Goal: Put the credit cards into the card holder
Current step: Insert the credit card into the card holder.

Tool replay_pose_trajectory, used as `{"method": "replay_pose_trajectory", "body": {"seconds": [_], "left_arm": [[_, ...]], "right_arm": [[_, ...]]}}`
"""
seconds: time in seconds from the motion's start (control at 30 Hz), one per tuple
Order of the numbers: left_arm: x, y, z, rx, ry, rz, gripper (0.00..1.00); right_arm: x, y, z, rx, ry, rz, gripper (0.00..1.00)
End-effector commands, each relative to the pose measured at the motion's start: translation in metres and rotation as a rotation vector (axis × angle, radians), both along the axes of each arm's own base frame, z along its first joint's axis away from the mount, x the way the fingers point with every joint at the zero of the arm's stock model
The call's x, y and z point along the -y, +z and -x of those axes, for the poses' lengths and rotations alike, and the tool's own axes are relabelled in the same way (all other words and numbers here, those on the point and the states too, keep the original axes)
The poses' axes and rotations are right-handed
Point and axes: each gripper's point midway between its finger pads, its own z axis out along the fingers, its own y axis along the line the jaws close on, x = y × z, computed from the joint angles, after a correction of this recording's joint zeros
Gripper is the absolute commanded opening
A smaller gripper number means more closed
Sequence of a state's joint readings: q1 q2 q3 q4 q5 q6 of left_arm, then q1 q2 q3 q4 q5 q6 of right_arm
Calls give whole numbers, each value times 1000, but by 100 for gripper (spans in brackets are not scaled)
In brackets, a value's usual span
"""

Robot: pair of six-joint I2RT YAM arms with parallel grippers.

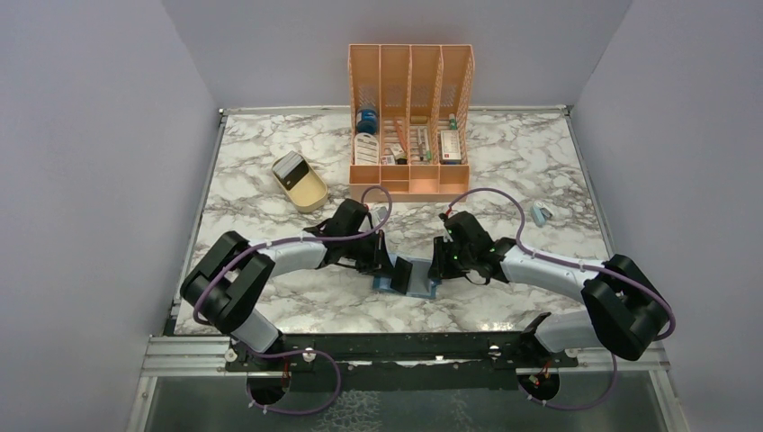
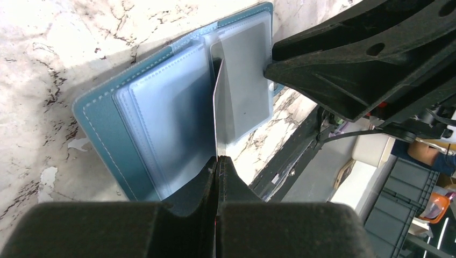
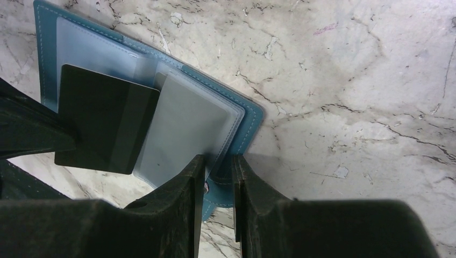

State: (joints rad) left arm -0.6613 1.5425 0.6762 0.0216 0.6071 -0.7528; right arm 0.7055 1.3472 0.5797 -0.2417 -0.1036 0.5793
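The teal-blue card holder (image 1: pixel 421 290) lies open on the marble table between my two grippers. Its clear sleeves show in the left wrist view (image 2: pixel 161 118) and in the right wrist view (image 3: pixel 188 123). My left gripper (image 2: pixel 218 159) is shut on a thin card (image 2: pixel 216 107), seen edge-on and standing over the sleeves. The same card shows as a dark rectangle in the right wrist view (image 3: pixel 105 126). My right gripper (image 3: pixel 218 161) is closed on the holder's right edge by the snap tab (image 3: pixel 242 193). In the top view the left gripper (image 1: pixel 387 265) and right gripper (image 1: pixel 438 265) flank the holder.
A beige tray (image 1: pixel 310 191) with a greyish flat piece (image 1: pixel 290 167) in it stands at the back left. An orange slotted organiser (image 1: pixel 409 117) stands at the back centre. A small light-blue object (image 1: pixel 540 214) lies to the right. The table's near edge is just in front of the holder.
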Motion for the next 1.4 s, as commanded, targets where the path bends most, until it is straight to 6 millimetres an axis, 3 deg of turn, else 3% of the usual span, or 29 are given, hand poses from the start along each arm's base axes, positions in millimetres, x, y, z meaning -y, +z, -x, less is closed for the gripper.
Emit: {"method": "replay_pose_trajectory", "body": {"seconds": [0.0,0.37,0.87,1.37], "left_arm": [[6,-1,1,-15,-30,16,0],[0,-21,-3,-67,57,-53,0],[13,-28,-2,-72,104,-20,0],[-3,-33,-9,-30,246,-60,0]], "right_arm": [[3,-8,13,-40,10,-5,24],[3,-11,17,-52,3,-14,24],[-2,-11,27,-90,-33,-91,24],[4,-14,32,-106,-85,-104,23]]}}
